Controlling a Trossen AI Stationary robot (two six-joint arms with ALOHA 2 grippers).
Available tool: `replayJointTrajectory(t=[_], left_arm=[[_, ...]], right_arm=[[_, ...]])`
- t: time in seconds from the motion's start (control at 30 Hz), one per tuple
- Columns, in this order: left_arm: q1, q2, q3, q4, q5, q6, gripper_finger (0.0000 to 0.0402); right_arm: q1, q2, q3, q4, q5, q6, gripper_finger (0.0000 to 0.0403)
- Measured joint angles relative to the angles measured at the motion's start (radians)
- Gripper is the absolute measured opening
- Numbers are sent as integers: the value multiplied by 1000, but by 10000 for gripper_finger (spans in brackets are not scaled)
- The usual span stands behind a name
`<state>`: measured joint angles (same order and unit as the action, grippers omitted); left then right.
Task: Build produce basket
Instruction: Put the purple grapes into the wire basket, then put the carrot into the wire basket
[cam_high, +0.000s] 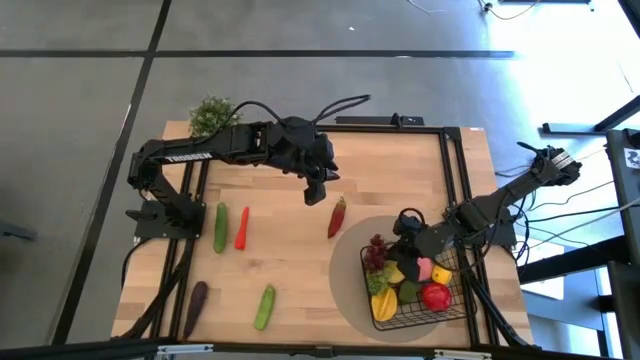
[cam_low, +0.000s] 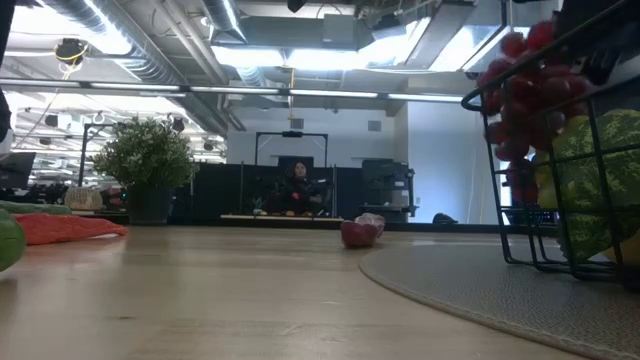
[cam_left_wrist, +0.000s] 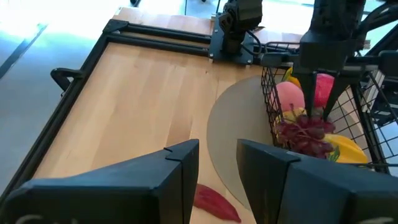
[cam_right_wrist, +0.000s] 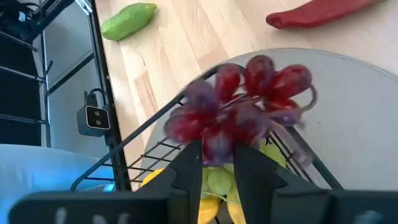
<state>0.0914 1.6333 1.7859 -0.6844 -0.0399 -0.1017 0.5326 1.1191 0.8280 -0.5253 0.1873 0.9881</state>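
My right fingers (cam_right_wrist: 217, 165) stand over the far-left corner of the basket (cam_high: 455, 305), at the bunch of dark red grapes (cam_right_wrist: 239, 109). In the right wrist view the two fingertips flank the underside of the bunch with a narrow gap between them; I cannot tell whether they grip it or have let it go. The grapes lie at the basket's rim, partly over the wire edge.

The basket sits on a round grey mat (cam_high: 350, 290) at the right side of the table (cam_high: 290, 260). Inside it, in the high view: a red apple (cam_high: 435, 296), a pink peach (cam_high: 423, 268), a green piece (cam_high: 409, 292), and yellow pieces (cam_high: 385, 305) that I cannot identify further. The low view shows the dark red grapes against the mesh wall with a green mottled fruit (cam_low: 590, 180) behind the wire.

My left fingers (cam_high: 316, 192) hang above the table's middle rear, parted with nothing between them. A red chili (cam_high: 336, 216) lies just beside them, at the mat's edge.

Loose produce on the table's left half: a cucumber (cam_high: 220, 227) and a carrot (cam_high: 242, 227) lie side by side, apart. Nearer the front edge lie an eggplant (cam_high: 196, 298) and a light green cucumber-like piece (cam_high: 264, 306). A leafy potted plant (cam_high: 211, 116) stands at the rear left corner.

A person (cam_low: 297, 187) sits in the room beyond the table.
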Motion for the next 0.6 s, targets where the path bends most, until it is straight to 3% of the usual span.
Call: replayJointTrajectory(t=[0.33, 0.6], left_arm=[[5, 0, 0, -185, -62, -120, 98], [9, 0, 0, -475, -82, -409, 98]], right_arm=[[-19, 0, 71, -17, -122, -187, 89], [-19, -2, 187, -126, -117, -270, 86]])
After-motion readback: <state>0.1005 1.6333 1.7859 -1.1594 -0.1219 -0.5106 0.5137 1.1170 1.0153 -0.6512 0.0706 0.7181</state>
